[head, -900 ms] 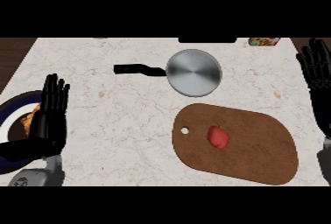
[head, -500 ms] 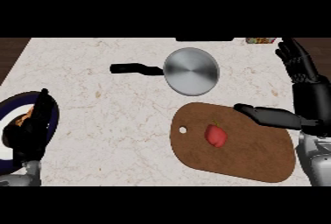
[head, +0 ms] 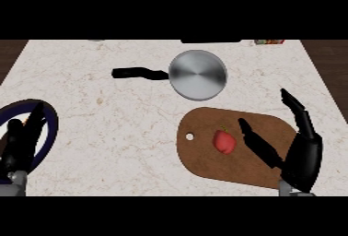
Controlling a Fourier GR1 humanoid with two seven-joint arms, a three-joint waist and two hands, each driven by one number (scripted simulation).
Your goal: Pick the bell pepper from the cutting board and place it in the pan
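A small red bell pepper (head: 225, 141) lies on the brown cutting board (head: 224, 167), near the board's left half. The silver pan (head: 197, 74) with a black handle (head: 139, 73) sits farther back on the counter. My right hand (head: 299, 152) hovers over the board's right side, open, thumb stretched toward the pepper and a short gap away from it. My left hand (head: 20, 143) rests open at the left edge, fingers up.
A dark blue plate (head: 49, 120) lies under the left hand at the left edge. The board has a hanging hole (head: 189, 137) on its left end. Small items stand along the counter's back edge (head: 268, 41).
My right hand has come down and leftward over the cutting board, closing in on the pepper. My left hand has sunk lower at the left edge.
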